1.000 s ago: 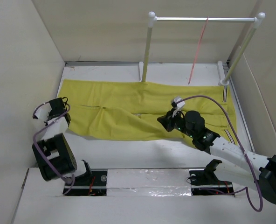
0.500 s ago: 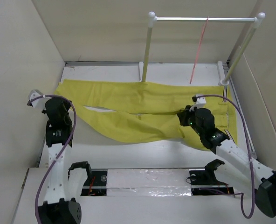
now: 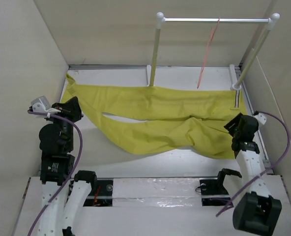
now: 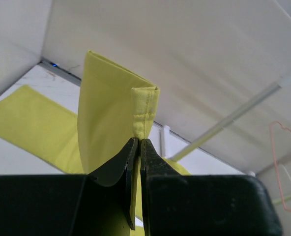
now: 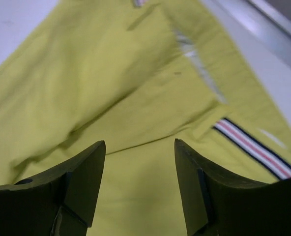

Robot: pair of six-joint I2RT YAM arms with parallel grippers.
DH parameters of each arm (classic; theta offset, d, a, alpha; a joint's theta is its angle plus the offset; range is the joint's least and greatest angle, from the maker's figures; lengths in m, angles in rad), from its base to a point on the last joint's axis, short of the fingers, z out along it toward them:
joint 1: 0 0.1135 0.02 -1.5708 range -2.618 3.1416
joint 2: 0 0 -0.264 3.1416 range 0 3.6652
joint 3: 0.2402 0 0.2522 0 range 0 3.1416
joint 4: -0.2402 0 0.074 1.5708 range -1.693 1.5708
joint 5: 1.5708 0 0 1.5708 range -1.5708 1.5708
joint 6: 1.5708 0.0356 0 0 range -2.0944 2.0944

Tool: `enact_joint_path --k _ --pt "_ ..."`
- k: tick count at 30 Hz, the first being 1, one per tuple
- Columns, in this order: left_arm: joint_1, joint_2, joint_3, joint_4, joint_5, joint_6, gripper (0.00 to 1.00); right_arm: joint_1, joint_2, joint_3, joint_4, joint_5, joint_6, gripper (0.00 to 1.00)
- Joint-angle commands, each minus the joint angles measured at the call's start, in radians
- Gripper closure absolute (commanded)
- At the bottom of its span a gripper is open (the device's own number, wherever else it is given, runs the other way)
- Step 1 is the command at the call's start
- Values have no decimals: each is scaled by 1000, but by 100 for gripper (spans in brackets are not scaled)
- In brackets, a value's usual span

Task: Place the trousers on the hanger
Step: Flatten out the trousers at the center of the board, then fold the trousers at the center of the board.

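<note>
Now left jaws clamp a cuff of the trousers (image 3: 155, 105), far left of the hanger (image 3: 209, 51); right jaws gape over the waistband, which probably needs gripping next.

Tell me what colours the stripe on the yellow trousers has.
The mustard-yellow cloth trousers have a white and pinkish-red stripe edged dark; clearest in right wrist view.

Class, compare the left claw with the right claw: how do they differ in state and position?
The left claw is shut on the hem of the trousers; the right claw is open and holds nothing. The left claw's cloth stands lifted; under the right claw the trousers lie flat. The left claw is at the leg end, the right claw near the striped waist. Both are black and at the trousers, away from the hanger.
</note>
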Motion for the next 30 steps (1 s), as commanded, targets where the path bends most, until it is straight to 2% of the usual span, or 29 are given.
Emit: enact_joint_path --k 1,2,4,6,10,13,14,17,21,26,30 --pt "-101 -38 31 64 35 51 100 -182 106 14 24 -101 24 33" --pt "-129 -45 27 76 22 68 100 -298 133 22 40 -131 20 31" --pt "-175 -68 24 69 -27 90 100 -391 189 19 76 -184 52 28" --pt "-240 -86 28 55 -50 119 100 -446 205 28 72 -145 78 24" --pt "-327 -141 40 50 -61 139 100 -413 253 82 37 62 115 20" --pt "-367 -170 40 44 -79 149 100 -413 334 139 -9 72 127 22" --pt "-385 -177 39 43 -85 157 100 -413 400 189 -85 28 130 25" --pt "-399 -184 33 35 -97 160 100 -383 427 194 -127 33 132 28" --pt "-422 -184 31 35 -91 160 100 -416 412 122 -6 -68 132 31" --pt "-433 -187 36 34 -114 168 100 -406 558 223 -41 -161 113 34" --pt "-433 -183 33 34 -113 168 100 -406 612 240 23 -241 102 36"
